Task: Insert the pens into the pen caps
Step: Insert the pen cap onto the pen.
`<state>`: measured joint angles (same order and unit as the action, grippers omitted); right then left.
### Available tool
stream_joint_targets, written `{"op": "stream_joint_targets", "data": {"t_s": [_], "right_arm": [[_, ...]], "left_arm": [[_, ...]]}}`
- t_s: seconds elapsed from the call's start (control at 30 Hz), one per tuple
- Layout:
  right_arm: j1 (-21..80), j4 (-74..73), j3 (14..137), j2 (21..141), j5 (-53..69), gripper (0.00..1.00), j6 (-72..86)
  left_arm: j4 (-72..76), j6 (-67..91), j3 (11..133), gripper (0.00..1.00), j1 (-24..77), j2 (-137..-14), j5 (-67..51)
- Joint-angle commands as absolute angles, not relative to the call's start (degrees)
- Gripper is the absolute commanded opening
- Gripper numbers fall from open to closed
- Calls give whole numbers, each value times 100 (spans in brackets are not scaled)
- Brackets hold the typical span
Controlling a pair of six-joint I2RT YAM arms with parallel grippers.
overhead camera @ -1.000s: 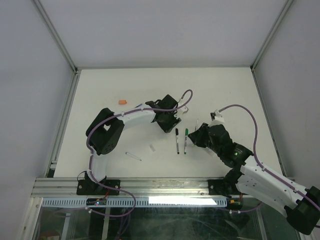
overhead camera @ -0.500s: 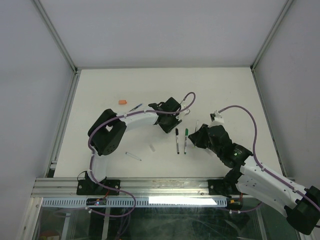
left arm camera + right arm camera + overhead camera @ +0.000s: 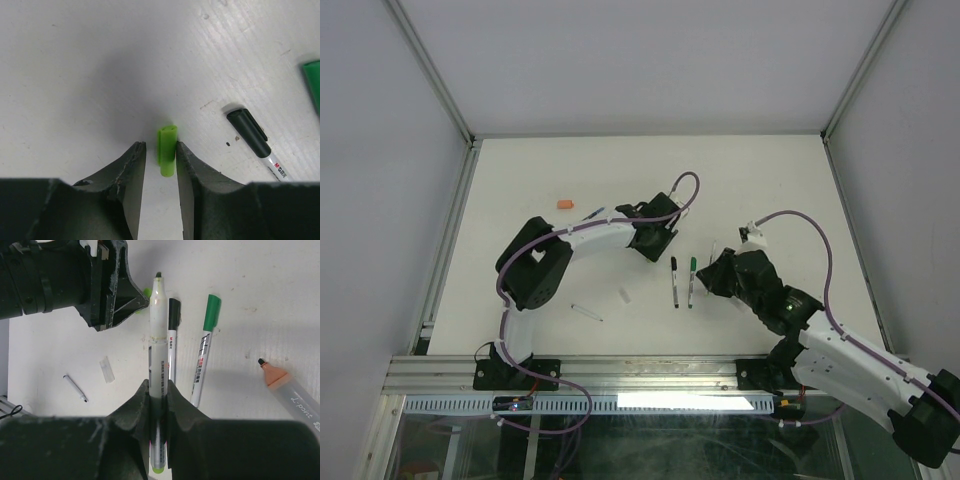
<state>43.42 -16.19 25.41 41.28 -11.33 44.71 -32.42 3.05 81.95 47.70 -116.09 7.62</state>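
1. Left claw [image 3: 160, 146]: the jaws are drawn in narrowly about the light green cap [image 3: 167, 150]. The cap lies lengthwise between them, its far end poking past the tips. One finger appears to touch it, and a sliver of table [image 3: 75, 60] shows on the other side. A firm pinch cannot be confirmed.
2. Right claw [image 3: 159, 387]: pressed together on the white-barrelled pen [image 3: 159, 330], gripping low on the barrel. The bare dark tip points ahead toward the left claw.
3. Mating: not made. In the right wrist view the pen tip stands near the left claw's fingers but apart from them, and a bit of green cap shows just beside the tip. This pair is judged the step in hand.
4. Done: the black-capped pen [image 3: 173, 335] and the green-capped pen [image 3: 206, 340] lie side by side just beside the right claw's held pen. Both wear caps and are judged finished.
5. Outstanding:
   - The orange-tipped pen [image 3: 292, 390] is uncapped and lies on the right claw's side of the capped pair.
   - The orange cap [image 3: 565, 204] lies well apart from both claws.
   - The dark blue pen [image 3: 592, 213] lies behind the left claw, beside its arm. No cap for it is seen.
6. Unidentified: a clear stub [image 3: 106, 369] and a thin stick [image 3: 75, 388] lie on the right claw's other side, too small to classify.
7. Assessment: two pens are complete, one is in hand and at least two remain. The task is judged under half done.
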Motion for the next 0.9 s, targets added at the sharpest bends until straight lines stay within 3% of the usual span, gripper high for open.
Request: {"op": "stream_joint_targets", "data": {"t_s": [0.0, 0.2, 0.6, 0.87], "right_arm": [[4324, -1326, 2582, 4170, -1215, 0, 4511], [4325, -1340, 2588, 4150, -1218, 0, 4518], [4326, -1388, 2574, 4139, -1220, 0, 4530], [4324, -1203, 2559, 4330, -951, 0, 4483]], "left_arm": [[-3604, 744, 7962, 35, 4702, -11839, 775], [-3622, 737, 8071, 36, 4694, -11925, 751], [-3657, 666, 8242, 16, 4689, -12175, 387], [-3316, 1128, 7816, 14, 4295, -11719, -94]]}}
